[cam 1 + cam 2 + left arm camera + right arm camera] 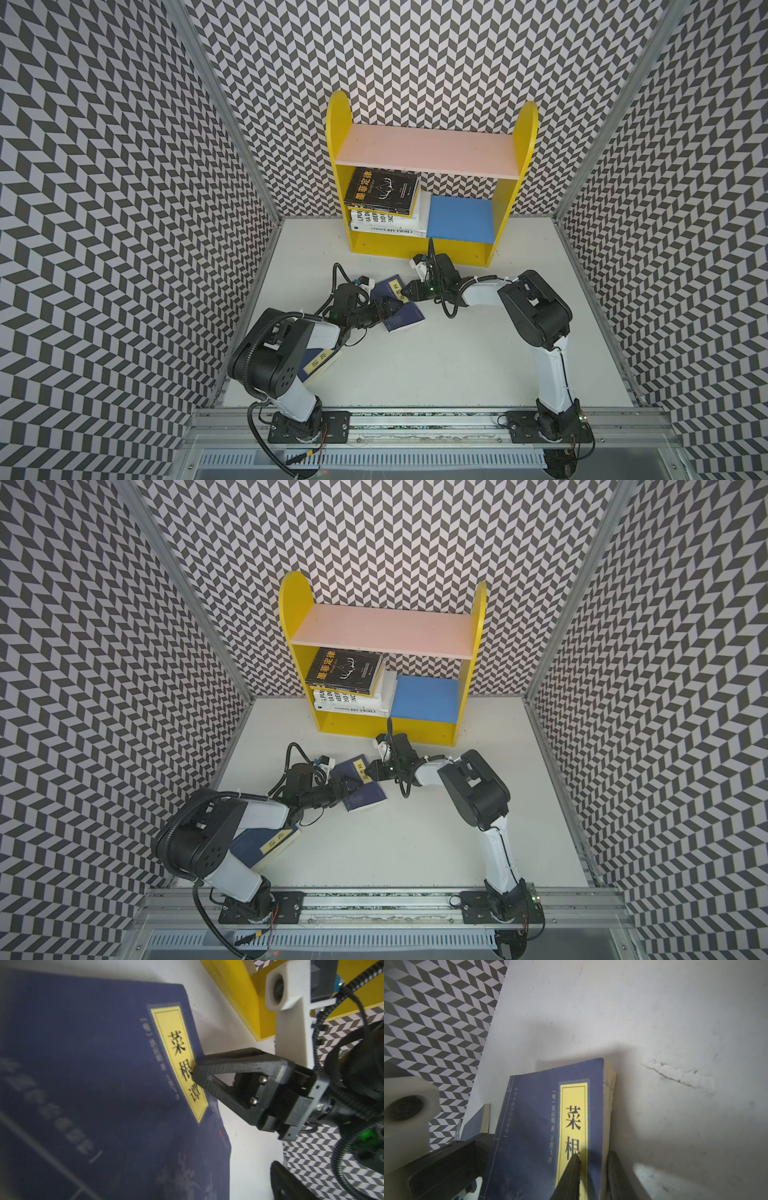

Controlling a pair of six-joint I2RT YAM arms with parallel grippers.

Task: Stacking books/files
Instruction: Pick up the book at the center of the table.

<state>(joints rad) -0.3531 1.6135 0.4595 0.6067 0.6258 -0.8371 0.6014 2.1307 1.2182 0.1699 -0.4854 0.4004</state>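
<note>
A navy book (405,320) with a yellow title label lies askew on the white table in front of the shelf. My right gripper (409,291) is shut on its label-side edge. In the right wrist view one finger (574,1169) lies on the label (573,1105) and the other runs down the page edge. My left gripper (388,309) rests over the book's other side, jaws open; in the left wrist view the cover (93,1084) fills about the left half of the picture. A second navy book (266,845) lies partly under my left arm.
At the back stands a yellow shelf (415,251) with a pink top board (428,156). Its lower bay holds a black book (384,189) on white books (386,226), with a blue panel (459,220) beside them. Patterned walls close in on three sides.
</note>
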